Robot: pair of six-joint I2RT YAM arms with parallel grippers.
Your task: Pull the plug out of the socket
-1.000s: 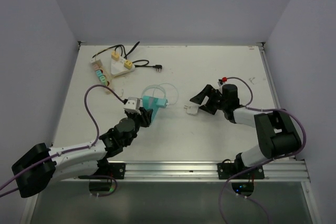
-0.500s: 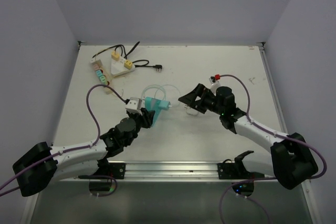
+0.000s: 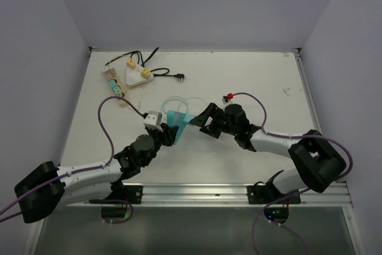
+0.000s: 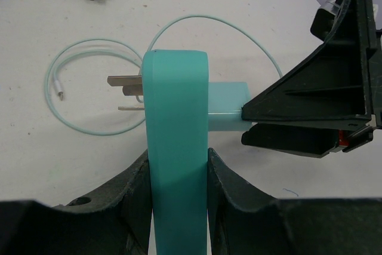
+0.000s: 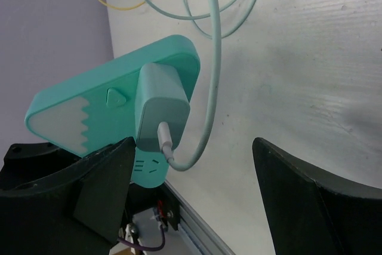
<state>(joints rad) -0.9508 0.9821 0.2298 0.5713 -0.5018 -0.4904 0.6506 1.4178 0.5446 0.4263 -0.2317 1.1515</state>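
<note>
My left gripper (image 3: 163, 131) is shut on a teal socket adapter (image 3: 175, 117) and holds it on edge above the table; in the left wrist view the socket (image 4: 177, 123) stands upright between the two fingers (image 4: 138, 192). A pale teal plug block (image 4: 227, 113) sits in the socket's right face, and metal prongs stick out of the left face. Its pale cable (image 5: 212, 58) loops over the table. My right gripper (image 3: 202, 120) is open, with its jaws on either side of the plug (image 5: 162, 101) and not touching it.
A white power strip with yellow plugs (image 3: 136, 74) and a wooden bar with coloured pieces (image 3: 113, 85) lie at the back left. A loose black plug (image 3: 179, 76) lies beside them. An aluminium rail (image 3: 197, 193) runs along the near edge. Walls stand on three sides.
My right arm has swung left across the table, from near a small white block to the socket, with its gripper still open. My left gripper has kept the socket nearly still.
</note>
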